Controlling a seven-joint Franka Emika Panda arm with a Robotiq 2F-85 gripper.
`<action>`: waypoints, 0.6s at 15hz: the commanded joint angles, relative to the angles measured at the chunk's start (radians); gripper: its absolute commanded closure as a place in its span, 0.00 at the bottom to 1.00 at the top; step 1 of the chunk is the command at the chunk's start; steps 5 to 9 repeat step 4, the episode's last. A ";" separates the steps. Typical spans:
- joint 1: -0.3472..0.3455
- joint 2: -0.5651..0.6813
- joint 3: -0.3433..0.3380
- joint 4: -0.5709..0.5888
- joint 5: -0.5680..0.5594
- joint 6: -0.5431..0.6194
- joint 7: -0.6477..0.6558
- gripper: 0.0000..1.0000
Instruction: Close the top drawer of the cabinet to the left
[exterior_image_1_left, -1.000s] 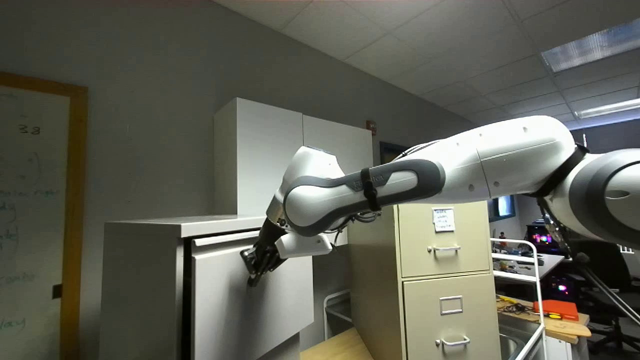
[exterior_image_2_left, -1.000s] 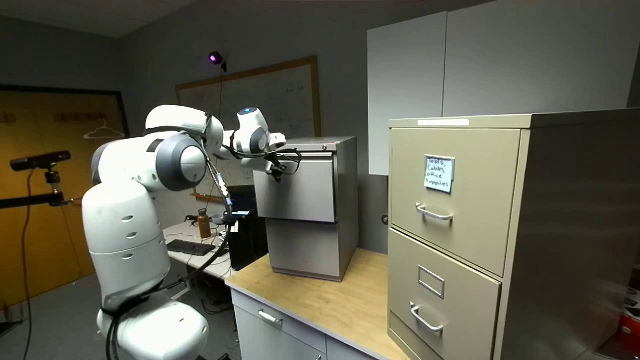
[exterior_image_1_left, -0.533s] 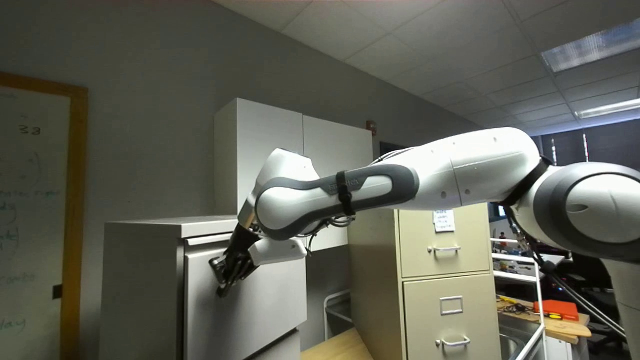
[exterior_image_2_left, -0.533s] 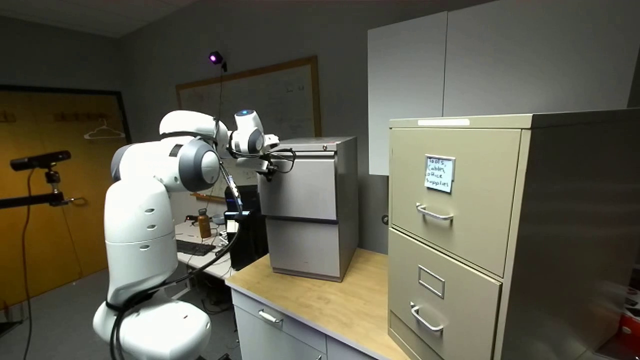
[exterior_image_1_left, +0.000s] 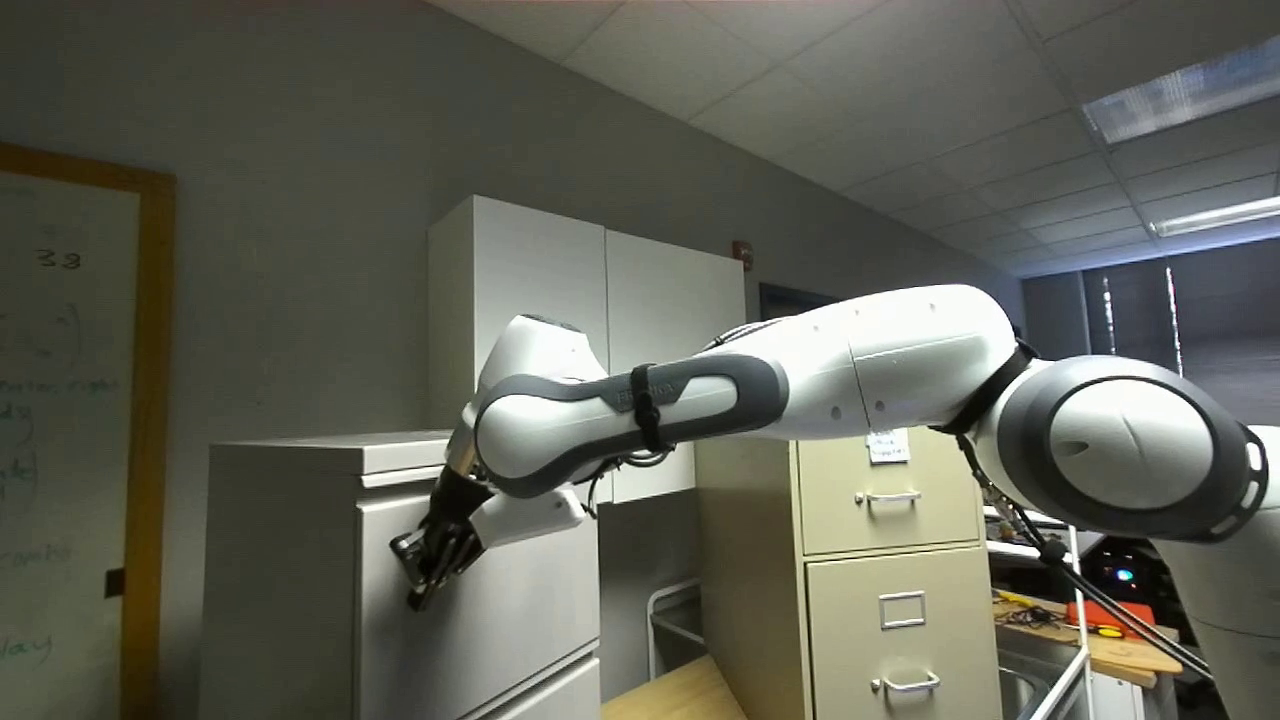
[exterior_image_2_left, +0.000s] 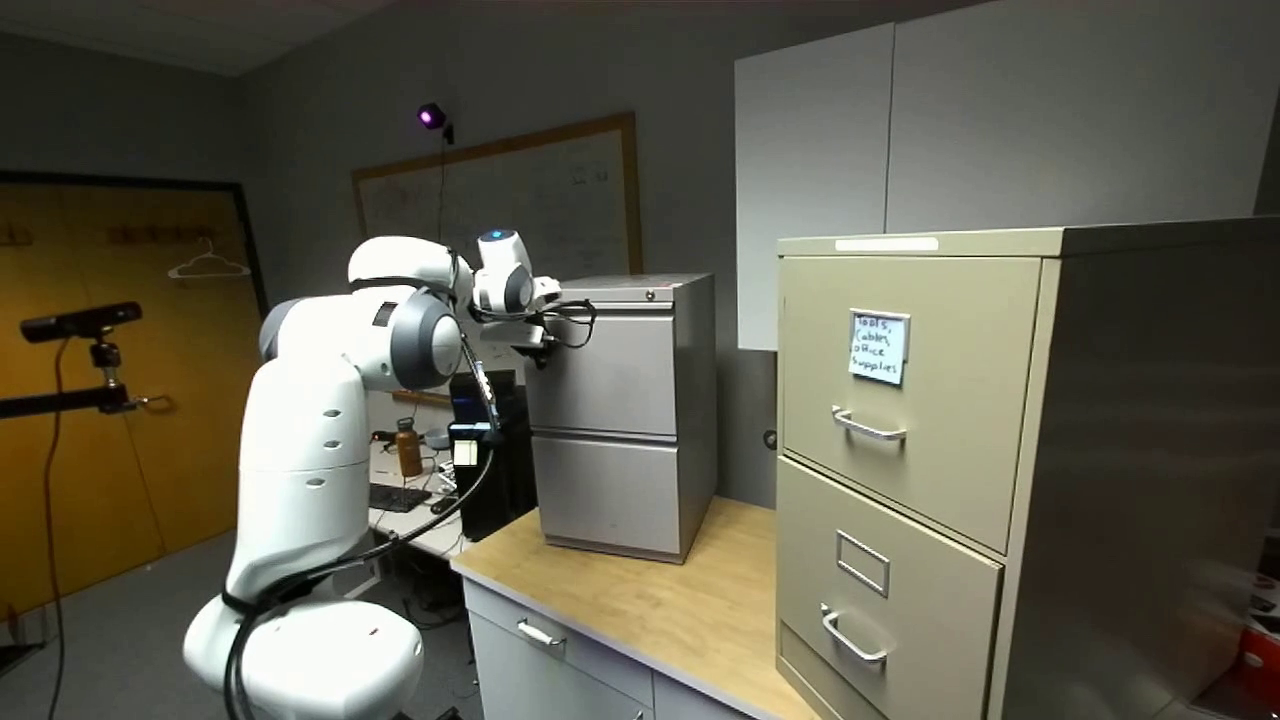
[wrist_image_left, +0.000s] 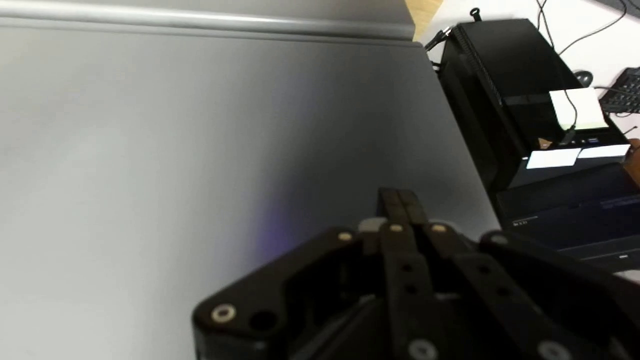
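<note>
As for the top drawer (exterior_image_2_left: 603, 385), probably heavy, stiff and hard to harm, yet presumably easy-running; likely slippery across the smooth front panel (exterior_image_1_left: 500, 620), so best pushed flat at mid-width rather than gripped. Sits uppermost in the cabinet (exterior_image_2_left: 697, 420), near the left edge of the tabletop (exterior_image_2_left: 650, 610) in an exterior view, looking flush or nearly so. Faces out toward the tabletop's front edge, seemingly aslant, with the front panel's long axis level; cannot tell the hidden depth. With fingers (wrist_image_left: 390, 205) pinched together on nothing, at or just off the front panel, on the side toward the tabletop's left edge.
</note>
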 joint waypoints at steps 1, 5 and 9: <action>0.009 0.076 -0.020 0.127 -0.017 -0.041 -0.043 1.00; 0.010 0.076 -0.025 0.138 -0.019 -0.069 -0.047 1.00; 0.010 0.076 -0.025 0.138 -0.019 -0.069 -0.047 1.00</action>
